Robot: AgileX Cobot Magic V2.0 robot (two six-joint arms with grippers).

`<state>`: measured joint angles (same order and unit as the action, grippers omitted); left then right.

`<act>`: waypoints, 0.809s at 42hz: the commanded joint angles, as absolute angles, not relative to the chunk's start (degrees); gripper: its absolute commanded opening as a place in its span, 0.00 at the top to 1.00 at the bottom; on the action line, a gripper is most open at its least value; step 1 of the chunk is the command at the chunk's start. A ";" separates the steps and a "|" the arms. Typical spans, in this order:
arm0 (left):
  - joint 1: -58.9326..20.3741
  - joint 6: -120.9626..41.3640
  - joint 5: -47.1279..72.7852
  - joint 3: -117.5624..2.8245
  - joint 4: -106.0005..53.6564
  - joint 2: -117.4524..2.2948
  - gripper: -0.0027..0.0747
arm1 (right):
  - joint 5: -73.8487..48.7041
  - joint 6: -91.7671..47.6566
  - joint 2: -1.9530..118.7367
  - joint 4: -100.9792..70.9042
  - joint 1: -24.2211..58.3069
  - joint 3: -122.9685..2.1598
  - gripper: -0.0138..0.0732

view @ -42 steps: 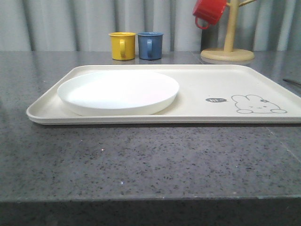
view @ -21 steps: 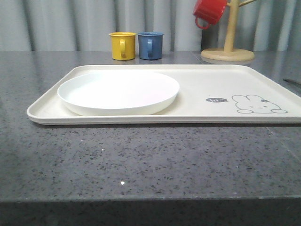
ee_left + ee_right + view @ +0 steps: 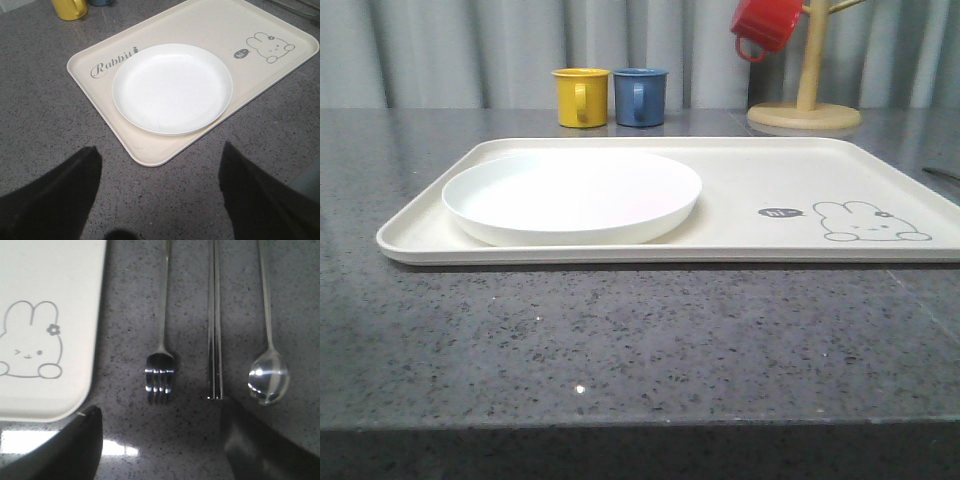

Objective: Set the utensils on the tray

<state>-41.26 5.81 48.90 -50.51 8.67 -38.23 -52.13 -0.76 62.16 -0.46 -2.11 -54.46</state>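
Front view: the cream tray (image 3: 740,200) lies flat on the dark speckled surface (image 3: 620,340), with the round white plate (image 3: 572,196) resting in its left half. Behind it stand a yellow mug (image 3: 580,97) and a blue mug (image 3: 640,96); a red mug (image 3: 766,24) hangs on a wooden stand (image 3: 806,100).

Left wrist view: the left pincer (image 3: 160,200) hovers above the surface just short of the tray's (image 3: 150,155) near rim, fingers (image 3: 55,200) spread wide, holding nothing.

Right wrist view: the right pincer (image 3: 160,440) hangs wide open and empty over the fork (image 3: 159,375) and chopsticks (image 3: 215,340). The spoon (image 3: 269,375) lies beside them, all three parallel on the surface next to the tray's (image 3: 65,405) rabbit corner.
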 commanded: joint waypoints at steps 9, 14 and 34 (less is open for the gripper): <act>-41.74 6.47 44.81 -51.91 9.20 -38.33 0.33 | -55.88 -4.85 77.45 -0.69 -2.59 -66.47 0.25; -41.74 6.47 44.81 -51.91 9.20 -38.33 0.33 | -55.45 -6.13 82.48 -0.69 -2.10 -69.05 0.26; -41.74 6.47 44.81 -51.91 9.20 -38.33 0.33 | -57.00 -6.13 96.48 -1.85 -2.10 -77.66 0.44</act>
<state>-41.35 5.93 48.90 -50.51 8.67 -38.23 -57.36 -5.36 97.63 -0.95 -2.04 -75.16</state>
